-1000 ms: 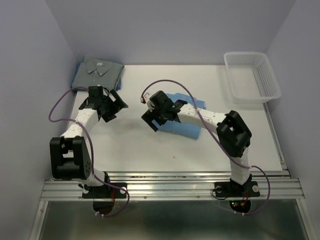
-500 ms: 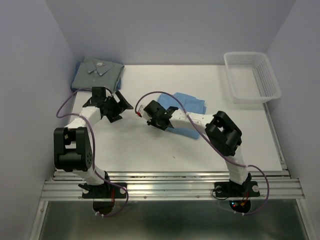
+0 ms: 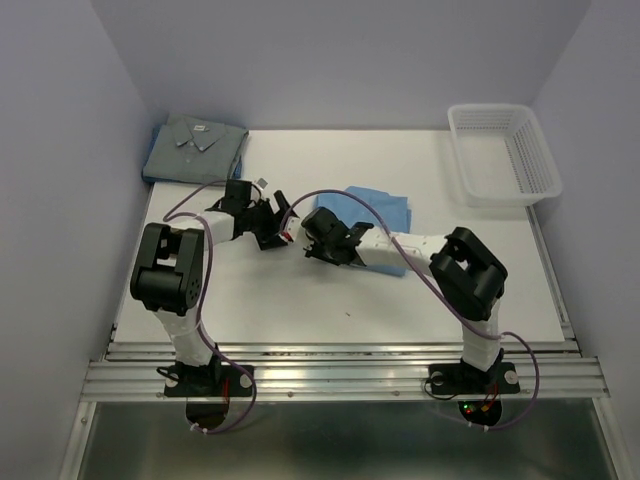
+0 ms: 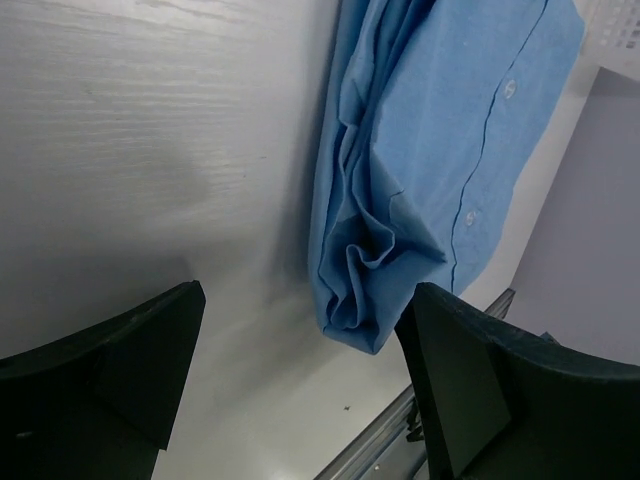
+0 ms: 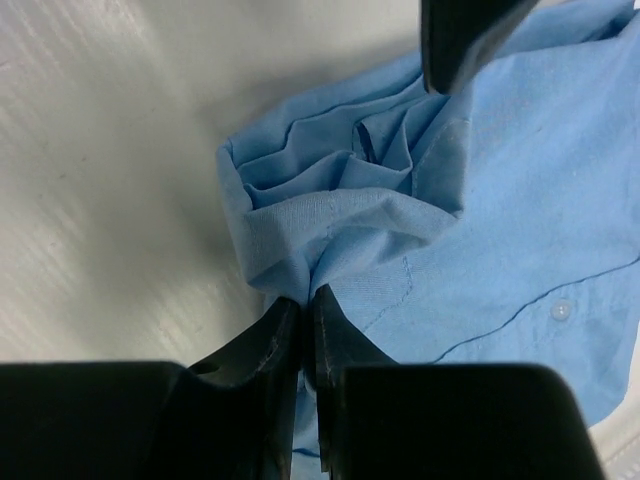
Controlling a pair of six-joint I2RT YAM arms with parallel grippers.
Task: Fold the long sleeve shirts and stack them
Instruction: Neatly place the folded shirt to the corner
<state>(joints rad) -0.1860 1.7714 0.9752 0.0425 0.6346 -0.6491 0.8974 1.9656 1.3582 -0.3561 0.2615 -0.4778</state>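
The light sky-blue long sleeve shirt point(image 3: 378, 212) lies folded mid-table, its left edge bunched into ridges point(image 5: 330, 190). My right gripper point(image 3: 312, 241) is shut on a pinch of that bunched edge point(image 5: 307, 300). My left gripper point(image 3: 284, 223) hovers just left of the same edge, open, with nothing between its fingers point(image 4: 300, 370); the shirt's crumpled corner point(image 4: 362, 300) sits a little ahead of them. The grey-blue long sleeve shirt point(image 3: 195, 146) rests folded at the back left corner, collar up, with a small white neck label.
A white mesh basket point(image 3: 505, 152) stands at the back right. The two grippers are close together over the white table point(image 3: 300, 300). One left finger point(image 5: 468, 35) shows at the top of the right wrist view.
The right gripper has closed on the blue shirt's left edge. The left arm has swung right, from near the grey-blue shirt to beside the blue one, staying open.
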